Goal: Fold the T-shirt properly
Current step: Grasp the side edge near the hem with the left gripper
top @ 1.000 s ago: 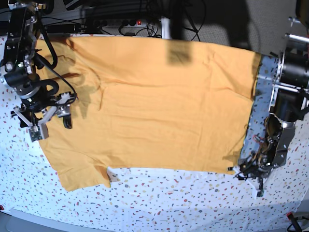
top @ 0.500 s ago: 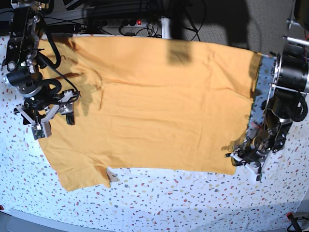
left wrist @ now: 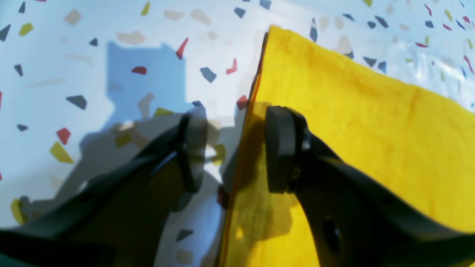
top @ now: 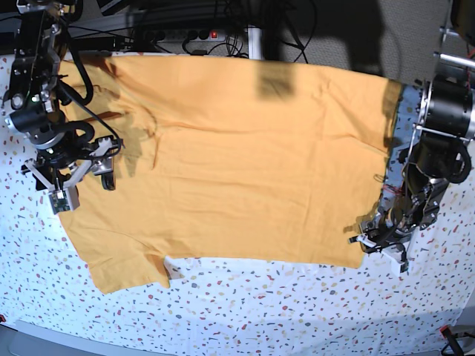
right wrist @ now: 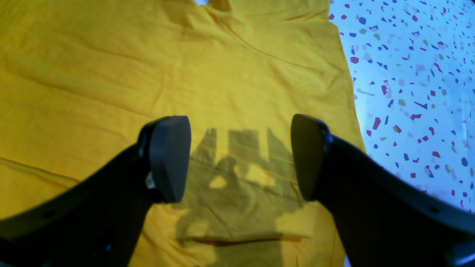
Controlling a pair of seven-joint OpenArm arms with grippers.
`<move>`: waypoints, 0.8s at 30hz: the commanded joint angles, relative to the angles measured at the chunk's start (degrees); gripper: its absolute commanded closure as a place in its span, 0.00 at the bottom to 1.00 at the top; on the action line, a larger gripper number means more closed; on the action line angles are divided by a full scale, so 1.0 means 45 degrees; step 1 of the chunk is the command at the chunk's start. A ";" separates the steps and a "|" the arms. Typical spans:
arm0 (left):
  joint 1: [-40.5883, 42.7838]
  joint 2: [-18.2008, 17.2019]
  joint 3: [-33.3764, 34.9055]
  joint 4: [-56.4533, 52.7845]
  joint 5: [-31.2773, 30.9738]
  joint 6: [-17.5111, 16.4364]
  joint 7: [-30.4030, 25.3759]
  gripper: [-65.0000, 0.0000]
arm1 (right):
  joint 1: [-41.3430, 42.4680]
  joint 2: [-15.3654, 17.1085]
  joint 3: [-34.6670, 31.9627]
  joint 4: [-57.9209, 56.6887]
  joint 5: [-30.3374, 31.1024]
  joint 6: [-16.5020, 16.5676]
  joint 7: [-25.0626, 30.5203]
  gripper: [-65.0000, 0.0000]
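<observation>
The mustard-yellow T-shirt (top: 245,163) lies spread flat on the speckled table (top: 260,304), sleeves toward the left of the base view and hem toward the right. No lettering shows. My left gripper (top: 375,241) is at the hem's near corner. In the left wrist view it (left wrist: 237,148) is open, with the shirt's (left wrist: 371,129) edge standing between the jaws, one pad (left wrist: 282,148) over the fabric. My right gripper (top: 82,185) hovers open over the sleeve and shoulder area. In the right wrist view it (right wrist: 237,159) is open and empty above the shirt (right wrist: 148,66).
A power strip and cables (top: 185,33) run along the table's back edge. A dark shadow (top: 276,81) falls on the shirt's far side. Bare speckled table (right wrist: 408,92) shows beside the shirt. The table's front edge (top: 44,334) is at the lower left.
My left gripper has moved down at the hem's near corner. My right gripper has stayed in place over the sleeve.
</observation>
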State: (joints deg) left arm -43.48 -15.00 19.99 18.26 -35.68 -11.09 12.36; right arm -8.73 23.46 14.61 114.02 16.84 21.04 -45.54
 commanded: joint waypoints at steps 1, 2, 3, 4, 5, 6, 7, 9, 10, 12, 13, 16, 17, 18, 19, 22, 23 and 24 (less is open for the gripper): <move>-0.0457 0.0034 -0.0039 0.0175 -0.0083 -0.0175 0.0005 0.62 | 0.0180 0.0170 0.0092 0.0214 0.0087 -0.0068 0.0253 0.36; -0.0457 0.0078 -0.0039 0.0175 -0.0087 -0.0325 0.0005 0.62 | 0.0175 0.0170 0.0092 0.0214 0.0087 -0.0063 0.0248 0.36; -0.0457 0.0146 -0.0039 0.0175 -0.0083 -0.0515 0.0000 0.62 | 0.0175 0.0170 0.0092 0.0214 0.0083 -0.0063 0.0248 0.36; -0.0461 0.0219 -0.0039 0.0175 -0.0087 -0.0729 -0.0005 0.62 | 0.0175 0.0170 0.0092 0.0214 0.0083 -0.0063 0.0248 0.36; -0.0461 0.0316 -0.0039 0.0175 -0.0087 -0.0933 -0.0029 0.62 | 0.0175 0.0170 0.0092 0.0214 0.0087 -0.0063 0.0248 0.36; -0.0461 0.0418 -0.0039 0.0175 -0.0083 -0.1025 -0.0078 0.62 | 0.0175 0.0170 0.0092 0.0214 0.0083 -0.0068 0.0253 0.36; -0.0461 0.0529 -0.0039 0.0175 -0.0083 -0.1044 -0.0112 0.62 | 0.0175 0.0170 0.0092 0.0214 0.0126 -0.0063 0.0253 0.36; -0.0461 0.0724 -0.0039 0.0175 -0.0073 -0.1064 -0.0257 0.62 | 0.0175 0.0170 0.0092 0.0214 0.0398 -0.0058 0.0248 0.36; -0.0461 0.0801 -0.0039 0.0175 0.0039 -0.1064 -0.0486 0.62 | 0.0175 0.0170 0.0092 0.0214 0.0520 -0.0053 0.0248 0.36; -0.0461 0.0933 -0.0039 0.0175 0.0767 -0.1064 -0.0840 0.62 | 0.0175 0.0170 0.0092 0.0214 0.0646 -0.0053 0.0243 0.36; -0.0466 0.0971 -0.0039 0.0185 0.1146 -0.1064 -0.0879 0.62 | 0.0175 0.0170 0.0092 0.0214 0.0646 -0.0049 0.0243 0.36; -0.0466 0.0967 -0.0039 0.0185 0.1768 -0.1054 -0.0874 0.62 | 0.0175 0.0175 0.0092 0.0214 0.0641 -0.0049 0.0248 0.36; -0.0466 0.0957 -0.0039 0.0185 0.1933 -0.1044 -0.0874 0.62 | 0.0175 0.0175 0.0092 0.0214 0.0641 -0.0049 0.0253 0.36; -0.0466 0.0942 -0.0039 0.0185 0.2055 -0.1035 -0.0879 0.62 | 0.0175 0.0175 0.0092 0.0214 0.0641 -0.0049 0.0267 0.36; -0.0466 0.0928 -0.0039 0.0189 0.2079 -0.1020 -0.0923 0.63 | 0.0180 0.0175 0.0092 0.0214 0.0641 -0.0049 0.0325 0.36; -0.0466 0.0850 -0.0039 0.0189 0.2069 -0.1015 -0.1175 0.89 | 0.0204 0.0180 0.0092 0.0204 0.0413 -0.0049 0.0588 0.36; -0.0471 0.0816 -0.0039 0.0189 0.2069 -0.1010 -0.1209 0.99 | 0.0257 0.0180 0.0092 0.0175 0.0262 -0.0049 0.0573 0.36; -0.0486 0.0801 -0.0039 0.0189 0.2074 -0.1010 -0.1243 1.00 | 0.0325 0.0185 0.0097 0.0121 0.0253 -0.0049 0.0544 0.36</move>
State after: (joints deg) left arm -43.46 -10.81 19.99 18.26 -25.93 -15.49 8.75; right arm -8.19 23.49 14.61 113.86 17.93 21.04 -44.53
